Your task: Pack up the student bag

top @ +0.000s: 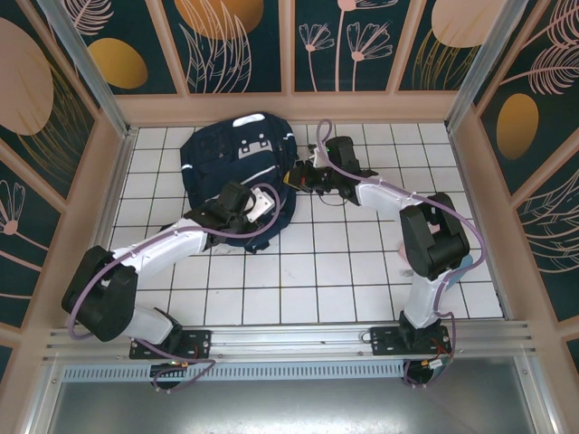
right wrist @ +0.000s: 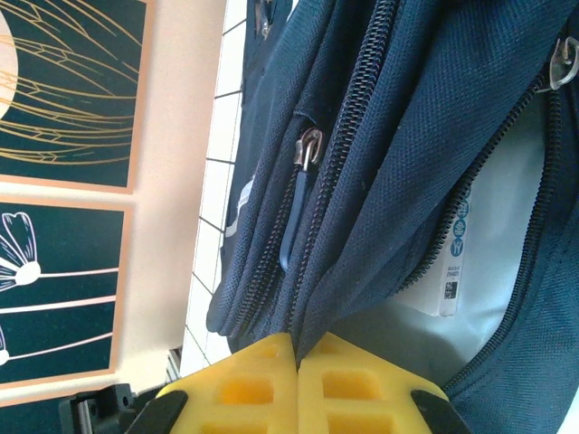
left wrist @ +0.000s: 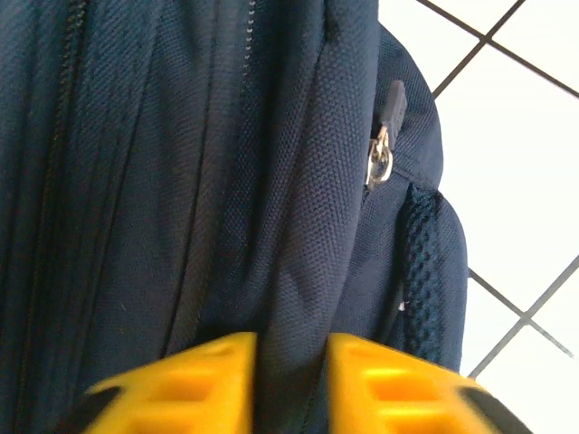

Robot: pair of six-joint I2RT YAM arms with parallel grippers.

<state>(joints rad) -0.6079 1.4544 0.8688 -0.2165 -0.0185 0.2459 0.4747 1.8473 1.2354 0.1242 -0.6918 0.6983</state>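
Student bag (top: 237, 172) lies flat on the tiled desk (top: 362, 289), far and left of centre. My left fingers (left wrist: 194, 384) pinch a fold of its navy fabric, probably to anchor it. My right fingers (right wrist: 362, 389) are closed on the opening's rim, likely spreading it: pale lining (right wrist: 507, 235) shows beside a zipper pull (right wrist: 309, 149).

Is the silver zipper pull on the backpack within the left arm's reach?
Probably yes, but not at once. The zipper pull lies uncovered just ahead of the left gripper, which is clamped on a fold of the student bag and would need to let go first.
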